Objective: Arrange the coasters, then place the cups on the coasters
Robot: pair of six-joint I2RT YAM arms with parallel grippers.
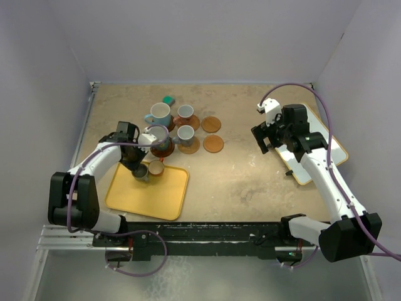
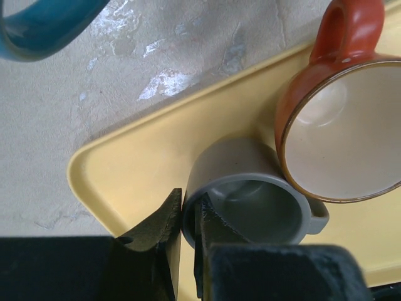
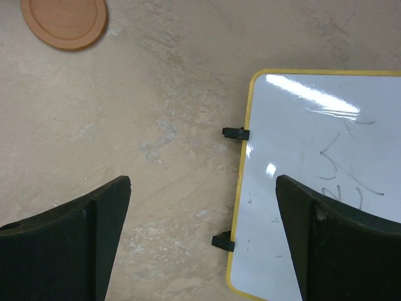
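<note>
On the yellow tray (image 1: pixel 160 197) (image 2: pixel 138 157) stand a small grey-olive cup (image 1: pixel 141 172) (image 2: pixel 250 188) and a small orange cup (image 1: pixel 155 167) (image 2: pixel 338 125), touching. My left gripper (image 1: pixel 139 169) (image 2: pixel 188 210) is shut on the grey-olive cup's rim, one finger inside the wall and one outside. Behind the tray, two light blue cups (image 1: pixel 159 115) (image 1: pixel 155 137), a grey-white cup and a reddish cup sit on brown coasters (image 1: pixel 195 123). Two bare coasters (image 1: pixel 212 123) (image 1: pixel 213 144) lie to their right; one bare coaster (image 3: pixel 62 22) shows in the right wrist view. My right gripper (image 1: pixel 266 139) (image 3: pixel 202 182) hangs open and empty.
A yellow-framed whiteboard (image 1: pixel 338 150) (image 3: pixel 326 157) lies at the right under my right arm. A small teal block (image 1: pixel 168 99) sits behind the cups. A blue cup's handle (image 2: pixel 44 25) shows at the top left of the left wrist view.
</note>
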